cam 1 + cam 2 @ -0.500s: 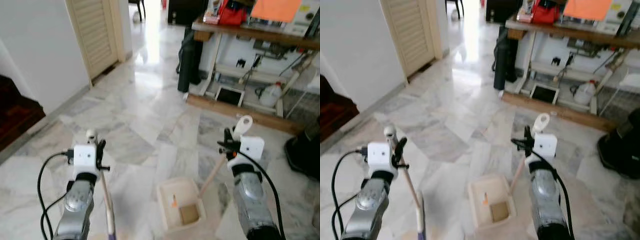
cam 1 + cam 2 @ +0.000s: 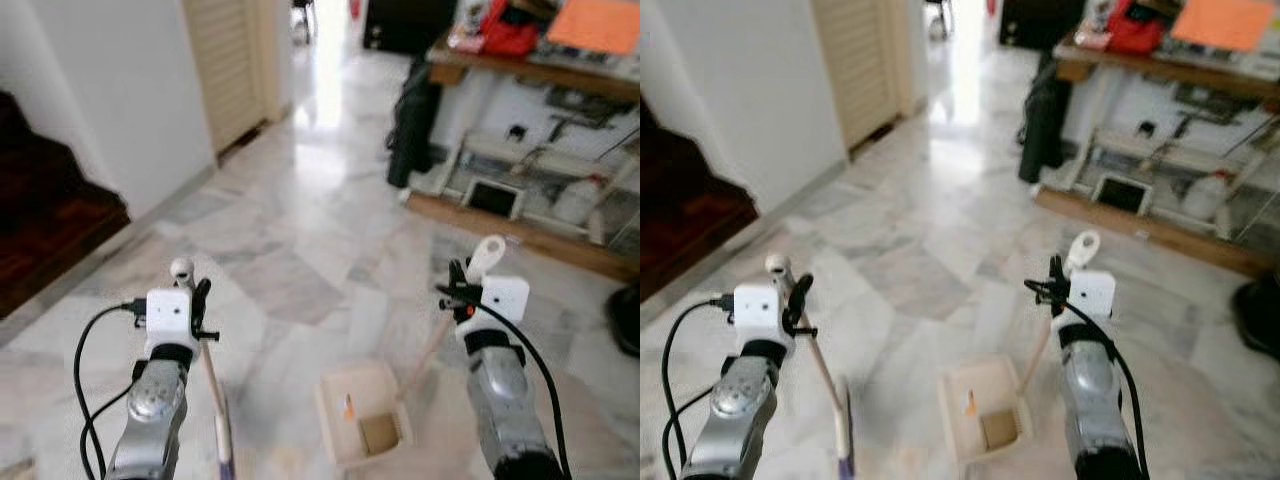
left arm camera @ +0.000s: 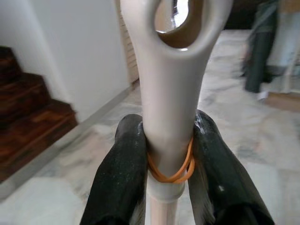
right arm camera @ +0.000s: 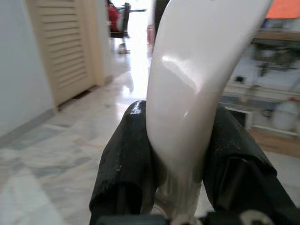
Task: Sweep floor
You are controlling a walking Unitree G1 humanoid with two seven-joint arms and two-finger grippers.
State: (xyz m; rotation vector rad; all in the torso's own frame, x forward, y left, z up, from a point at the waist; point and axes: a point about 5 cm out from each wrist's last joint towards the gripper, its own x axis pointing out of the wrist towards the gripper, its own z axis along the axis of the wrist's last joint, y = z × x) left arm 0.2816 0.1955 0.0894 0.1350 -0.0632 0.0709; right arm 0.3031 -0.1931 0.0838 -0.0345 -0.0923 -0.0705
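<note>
Left claw: clenched on the broom handle.
Right claw: clenched on the dustpan handle.
Dustpan: on the floor, between the arms.
Progress: some debris already in pan; sweeping likely unfinished.

A: What is the floor like?
B: Polished grey-veined marble, glossy where the doorway light falls. My left gripper has matt black rubbery fingers pinching a smooth cream plastic broom handle ringed by an orange rubber band.
A: And the other side?
B: My right gripper clasps a shiny white plastic dustpan handle. The dustpan looks like matt cream plastic, though it's blurred. My arms are brushed silver metal
</note>
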